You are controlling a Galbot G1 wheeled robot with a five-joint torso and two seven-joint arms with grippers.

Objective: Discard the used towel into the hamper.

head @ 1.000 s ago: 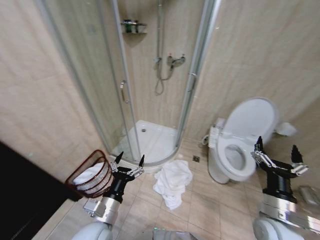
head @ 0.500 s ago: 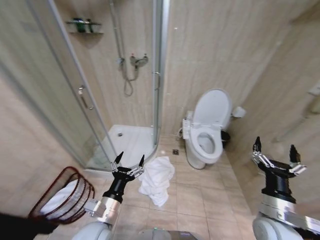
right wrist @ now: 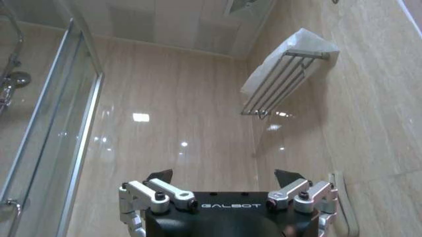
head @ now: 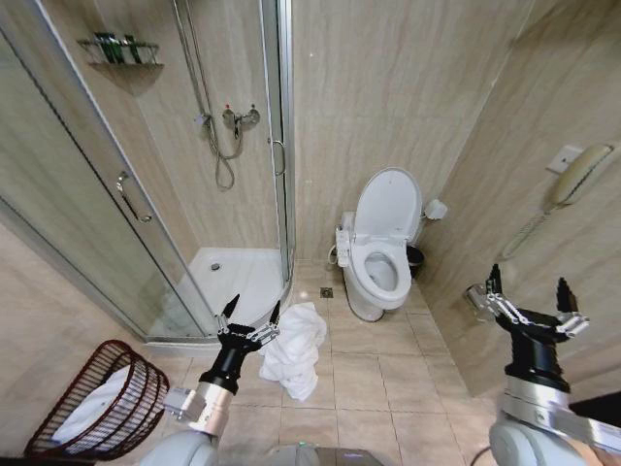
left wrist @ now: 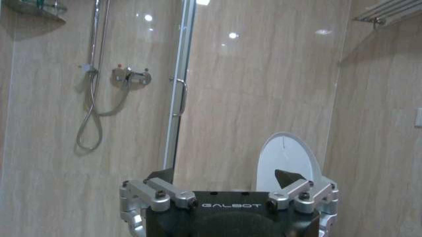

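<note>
One crumpled white towel (head: 294,348) lies on the floor; one dark red-brown wire hamper (head: 97,416) (white cloth inside) stands left. Left gripper (head: 249,313) and right gripper (head: 526,292) both spread, empty.

I see a white towel (head: 294,348) crumpled on beige, faintly veined floor tiles (head: 374,383), left of the white toilet (head: 380,254). Further left of the toilet, my dark red-brown wire hamper (head: 102,404) holds white cloth.
</note>
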